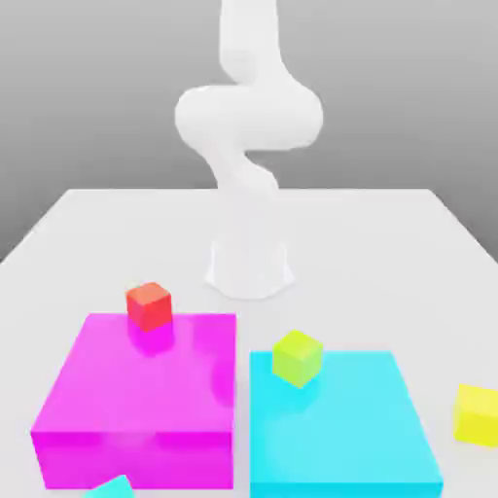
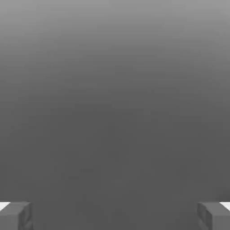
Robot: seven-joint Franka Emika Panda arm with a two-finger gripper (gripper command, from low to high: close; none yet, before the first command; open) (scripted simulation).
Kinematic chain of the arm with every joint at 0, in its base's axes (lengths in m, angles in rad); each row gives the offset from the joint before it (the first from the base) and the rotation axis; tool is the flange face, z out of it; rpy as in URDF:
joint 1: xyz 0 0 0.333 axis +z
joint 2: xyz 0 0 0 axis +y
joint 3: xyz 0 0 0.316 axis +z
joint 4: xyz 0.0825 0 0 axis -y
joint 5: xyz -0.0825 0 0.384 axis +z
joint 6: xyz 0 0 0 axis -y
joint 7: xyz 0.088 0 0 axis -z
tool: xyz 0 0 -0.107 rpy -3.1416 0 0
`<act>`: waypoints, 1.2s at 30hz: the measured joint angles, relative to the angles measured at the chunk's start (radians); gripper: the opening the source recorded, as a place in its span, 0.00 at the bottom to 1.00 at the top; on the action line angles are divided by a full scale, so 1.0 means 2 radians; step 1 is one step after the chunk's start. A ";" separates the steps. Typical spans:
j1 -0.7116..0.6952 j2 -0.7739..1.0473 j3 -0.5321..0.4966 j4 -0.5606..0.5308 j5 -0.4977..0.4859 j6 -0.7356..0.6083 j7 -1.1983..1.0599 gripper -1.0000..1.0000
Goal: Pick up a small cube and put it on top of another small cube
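The gripper (image 2: 115, 215) is spread wide, grasping nothing. A small red cube (image 1: 149, 305) sits on the magenta block (image 1: 136, 399); a small lime cube (image 1: 297, 357) rests on the cyan block (image 1: 340, 428) to the exterior view's right.

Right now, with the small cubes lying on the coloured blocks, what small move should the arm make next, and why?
Probably bring the gripper down toward the red cube on the magenta block. Its fingers stand wide apart with nothing between them, so no cube is picked yet. The green cube on the cyan block could then serve as the base.
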 joint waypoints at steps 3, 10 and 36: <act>0.031 0.057 0.004 -0.006 0.005 0.021 -0.036 0.50; 0.090 0.184 0.024 -0.019 0.016 0.066 -0.116 0.50; 0.236 0.579 0.060 -0.034 -0.091 0.243 -0.213 0.00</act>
